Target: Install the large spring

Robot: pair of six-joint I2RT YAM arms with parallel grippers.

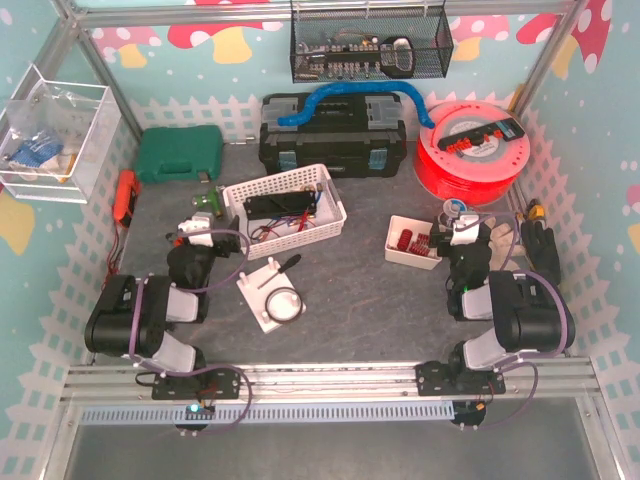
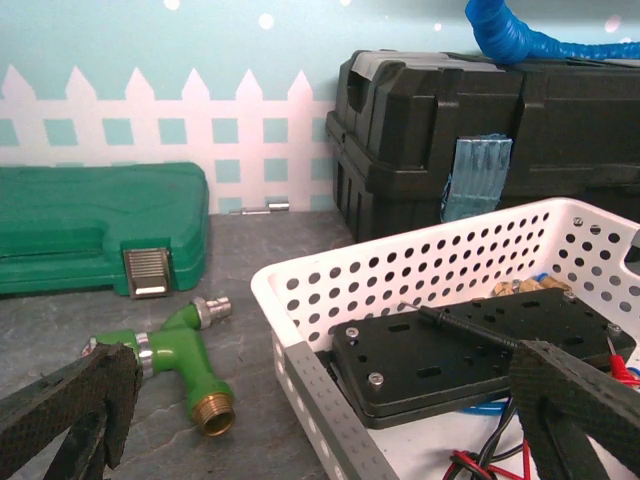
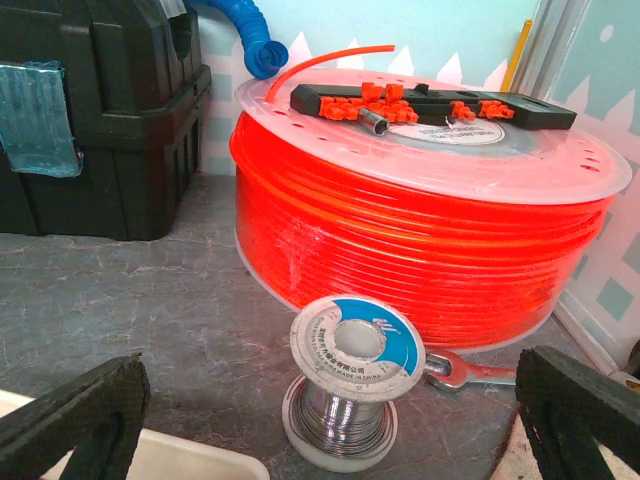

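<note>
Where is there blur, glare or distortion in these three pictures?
Top external view: even light, faint shadows, the frame posts lean outward. Left wrist view: the green fitting and white basket are sharp. Right wrist view: sheen on the orange spool.

Both arms sit folded near their bases, left gripper (image 1: 203, 225) and right gripper (image 1: 460, 218) pointing forward, jaws wide apart, empty.

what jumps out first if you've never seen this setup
The bright orange-red reel of tubing at the back right grabs the eye first, with a small spool of wire standing just in front of it, nearer the arms. Next come the black toolbox at the back centre, a blue ribbed hose lying over its lid, and the green case to its left.
</note>
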